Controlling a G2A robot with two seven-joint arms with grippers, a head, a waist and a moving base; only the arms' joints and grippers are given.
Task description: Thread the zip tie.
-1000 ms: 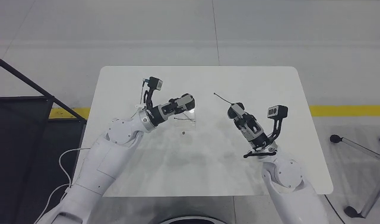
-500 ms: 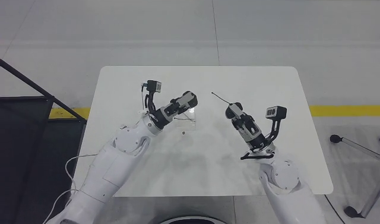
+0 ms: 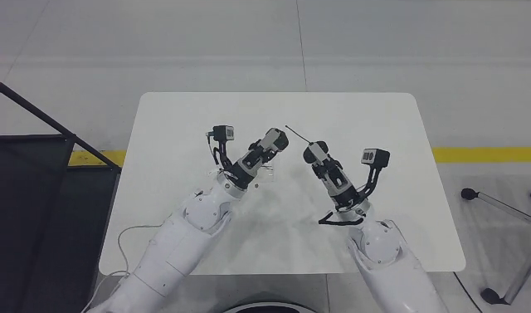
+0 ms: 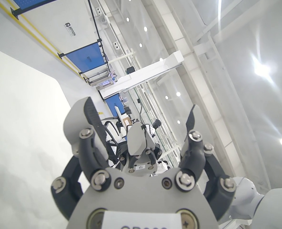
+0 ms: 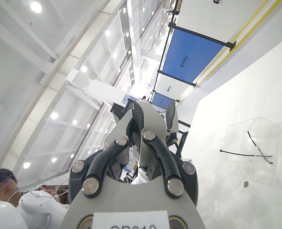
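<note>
A thin black zip tie (image 3: 294,133) sticks out from the tip of my right gripper (image 3: 309,150), which is shut on it above the middle of the white table (image 3: 365,122). In the right wrist view the right gripper (image 5: 138,107) has its pads pressed together. My left gripper (image 3: 280,136) hovers just to the left of it, open, with its tips pointing at the tie. In the left wrist view the left gripper (image 4: 141,104) holds nothing, and the zip tie (image 4: 141,111) rises between its spread fingers, farther off.
A clear flat tray (image 5: 264,129) lies on the table below the left gripper, with spare black zip ties (image 5: 241,154) in it. A small brown speck (image 5: 246,184) sits beside the tray. The table's far and right parts are bare.
Both arms have moved in toward the table's middle. The gap between the two grippers has shrunk, and the held zip tie's tip now lies close to the open left gripper.
</note>
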